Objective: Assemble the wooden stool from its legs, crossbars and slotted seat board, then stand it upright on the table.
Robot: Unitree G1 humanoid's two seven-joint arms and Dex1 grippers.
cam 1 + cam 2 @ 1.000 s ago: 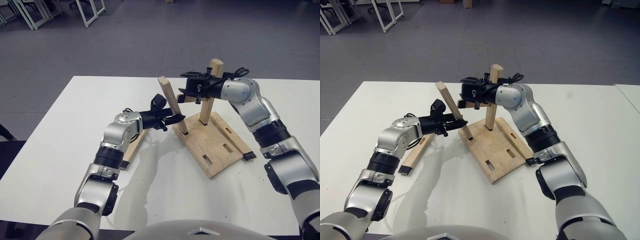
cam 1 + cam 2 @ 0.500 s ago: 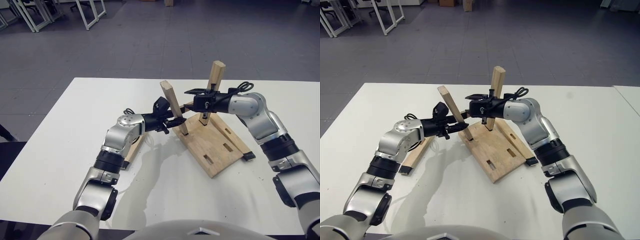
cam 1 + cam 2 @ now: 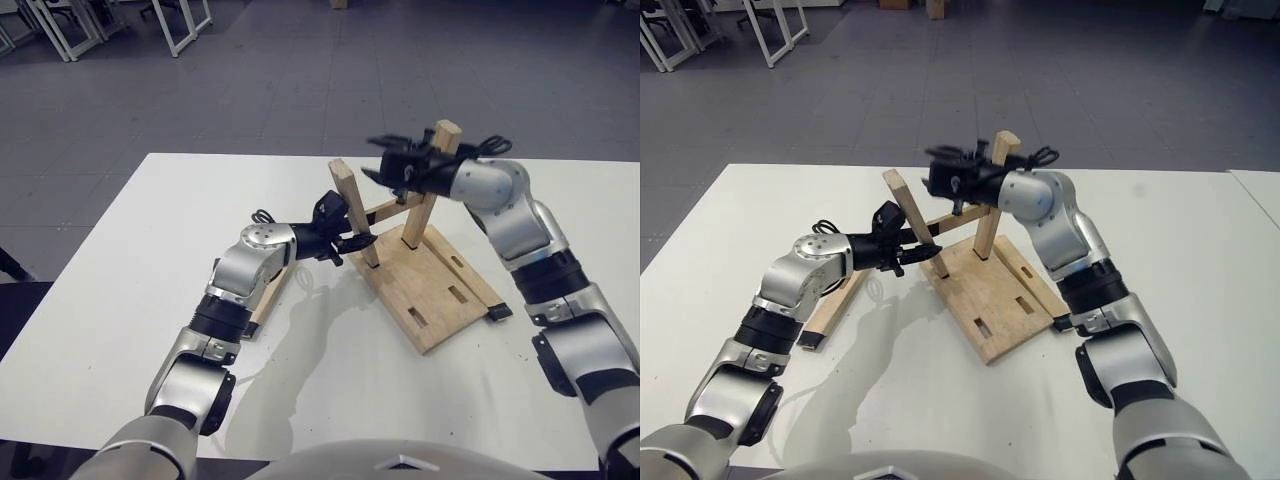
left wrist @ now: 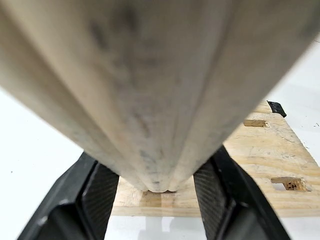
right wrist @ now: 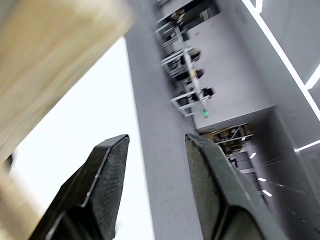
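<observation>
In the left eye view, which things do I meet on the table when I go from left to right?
Loose wooden bar → first leg, held by the left gripper → crossbar → second leg → another wooden bar with a black end.

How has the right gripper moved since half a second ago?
Yes: the right gripper rose away from the crossbar, toward the top of the far leg, judged against the seat board.

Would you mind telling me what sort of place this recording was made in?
Probably a lab or workshop hall: a plain white table on a wide grey floor, with more white-framed tables behind.
</observation>
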